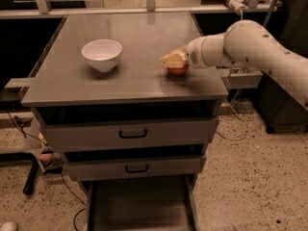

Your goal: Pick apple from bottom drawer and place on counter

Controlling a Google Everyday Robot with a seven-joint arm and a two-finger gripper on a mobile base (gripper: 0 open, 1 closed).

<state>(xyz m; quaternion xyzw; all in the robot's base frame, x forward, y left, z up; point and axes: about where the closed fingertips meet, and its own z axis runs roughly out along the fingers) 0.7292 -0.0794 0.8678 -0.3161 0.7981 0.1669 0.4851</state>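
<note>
The apple (178,70), small and red-orange, rests on the right part of the grey counter (134,42). My gripper (174,61) reaches in from the right on a white arm. It sits over the top of the apple, and its cream fingers (171,59) are opening. Only the lower half of the apple shows. The bottom drawer (139,203) is pulled out at the bottom of the view, and its dark inside shows nothing in it.
A white bowl (102,54) stands on the left part of the counter. Two upper drawers with black handles (133,134) are closed. A metal rail and a shelf run behind the cabinet. Cables lie on the speckled floor at the left.
</note>
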